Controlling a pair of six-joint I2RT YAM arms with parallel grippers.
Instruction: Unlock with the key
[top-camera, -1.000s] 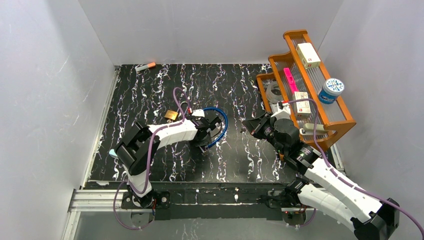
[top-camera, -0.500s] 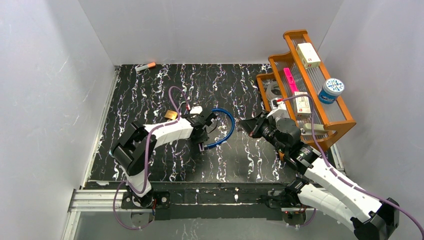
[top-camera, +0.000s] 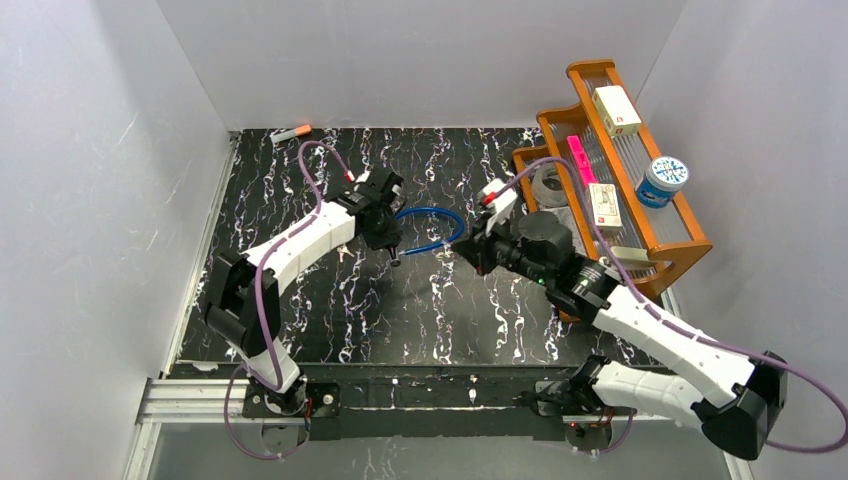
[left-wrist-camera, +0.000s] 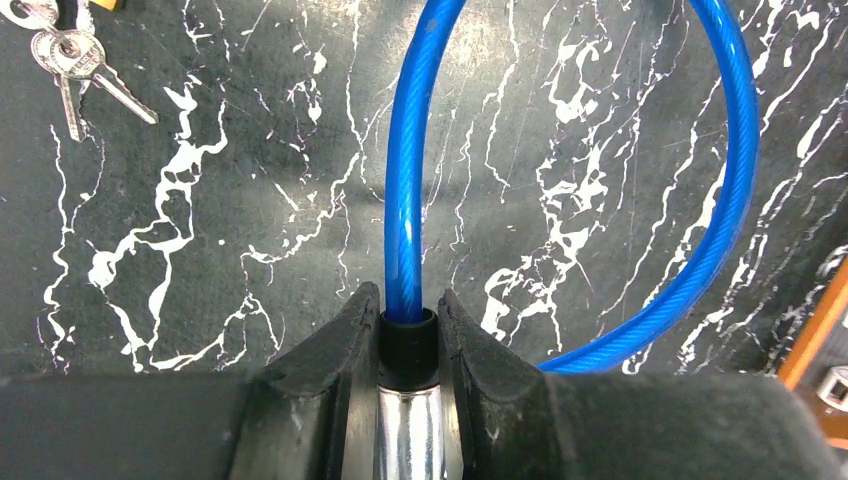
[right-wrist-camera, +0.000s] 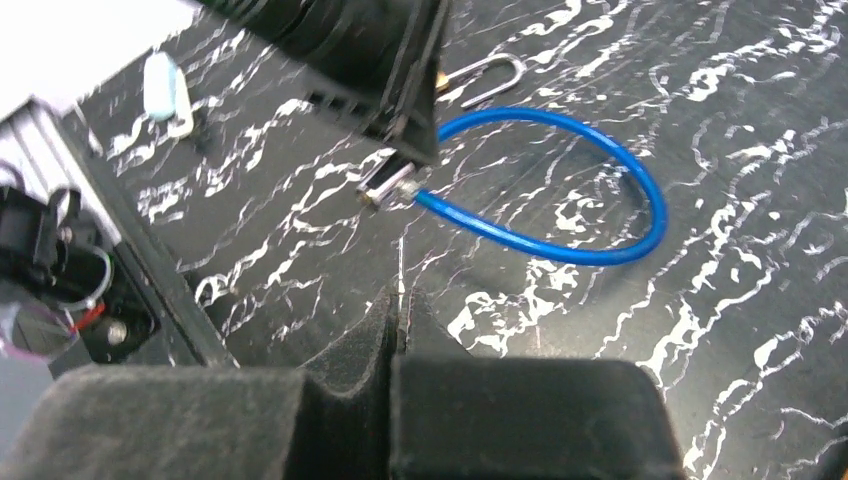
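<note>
Right end effector (right-wrist-camera: 400, 305): jaws pressed together, hovering over bench (top-camera: 480, 320), just short of blue cable lock (left-wrist-camera: 405, 200). Left end effector (left-wrist-camera: 408, 310): narrow, clamping lock's black-and-chrome end. Blue loop curves away beyond. Keys (left-wrist-camera: 70, 55) on bench, far left, apart from loop.

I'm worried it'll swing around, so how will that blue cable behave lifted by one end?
Probably springy, not limp: the blue cable holds a smooth loop. Its glossy coating looks slippery, so the left tool gripping the metal end seems sensible. The loop may sway a little.
</note>
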